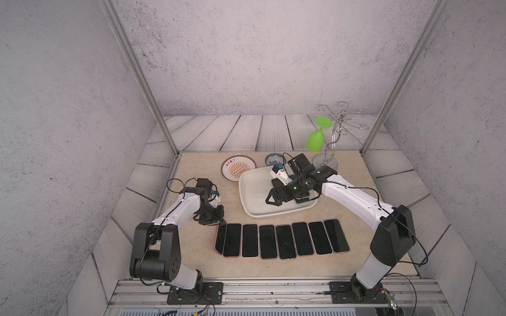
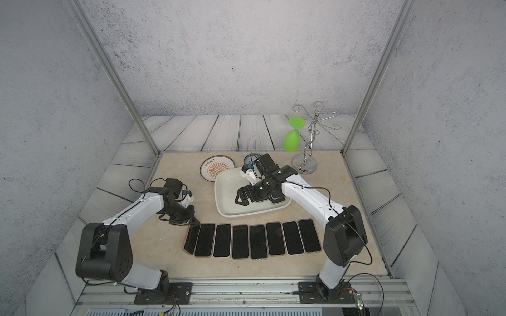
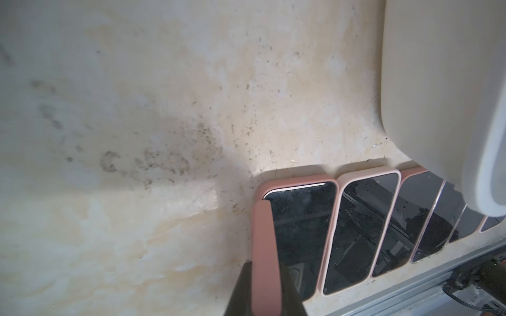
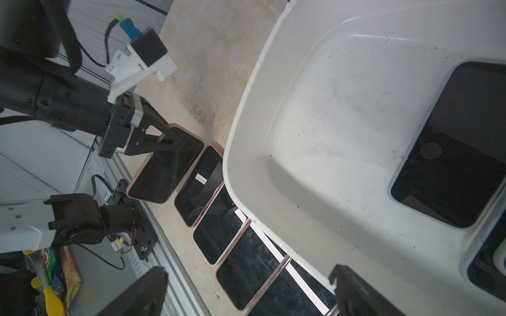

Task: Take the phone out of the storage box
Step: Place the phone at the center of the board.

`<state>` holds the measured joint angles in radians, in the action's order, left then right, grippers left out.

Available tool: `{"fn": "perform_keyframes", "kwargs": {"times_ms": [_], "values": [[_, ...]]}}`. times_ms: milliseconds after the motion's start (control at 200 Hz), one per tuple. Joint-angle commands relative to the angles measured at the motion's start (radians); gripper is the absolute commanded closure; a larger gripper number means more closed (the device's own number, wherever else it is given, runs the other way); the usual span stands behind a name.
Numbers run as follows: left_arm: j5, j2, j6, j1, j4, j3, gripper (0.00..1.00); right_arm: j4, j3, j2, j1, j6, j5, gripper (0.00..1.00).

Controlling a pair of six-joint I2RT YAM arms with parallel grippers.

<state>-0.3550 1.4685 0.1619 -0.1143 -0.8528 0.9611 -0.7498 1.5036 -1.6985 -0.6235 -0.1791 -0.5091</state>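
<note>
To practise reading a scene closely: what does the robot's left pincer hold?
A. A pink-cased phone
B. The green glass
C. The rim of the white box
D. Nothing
A: in the left wrist view the left pincer is shut on the edge of the pink-cased phone, tilted at the end of the row of phones.

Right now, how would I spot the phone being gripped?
Find the row of phones in front of the white storage box. At its left end, the left pincer grips one pink-cased phone. Unlike its flat neighbours, it stands tilted on edge.
</note>
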Motion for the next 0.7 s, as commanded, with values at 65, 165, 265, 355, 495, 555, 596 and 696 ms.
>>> {"fn": "perform_keyframes", "kwargs": {"times_ms": [65,165,265,355,495,555,596,696], "values": [[0.034,-0.045,0.004,-0.001,-0.01,-0.006,1.0,-0.008,-0.005,-0.02,-0.003,0.01,-0.022,0.01],[0.024,-0.032,0.007,-0.002,-0.004,-0.012,1.0,-0.008,-0.008,-0.02,-0.002,0.012,-0.023,0.01],[0.025,-0.007,0.013,-0.004,-0.004,-0.012,1.0,-0.01,-0.006,-0.019,-0.003,0.013,-0.029,0.01],[0.013,0.002,0.029,-0.005,0.015,-0.034,1.0,-0.009,-0.007,-0.02,-0.003,0.016,-0.027,0.01],[0.011,0.011,0.038,-0.007,0.024,-0.044,1.0,-0.009,-0.005,-0.028,-0.002,0.017,-0.039,0.01],[0.01,0.015,0.041,-0.01,0.029,-0.05,0.99,-0.007,-0.005,-0.029,-0.004,0.018,-0.045,0.01],[0.01,0.018,0.045,-0.011,0.034,-0.056,0.99,-0.006,-0.005,-0.029,-0.002,0.019,-0.046,0.01],[0.014,0.032,0.048,-0.019,0.035,-0.056,0.92,-0.008,-0.012,-0.026,-0.003,0.025,-0.044,0.01]]}}
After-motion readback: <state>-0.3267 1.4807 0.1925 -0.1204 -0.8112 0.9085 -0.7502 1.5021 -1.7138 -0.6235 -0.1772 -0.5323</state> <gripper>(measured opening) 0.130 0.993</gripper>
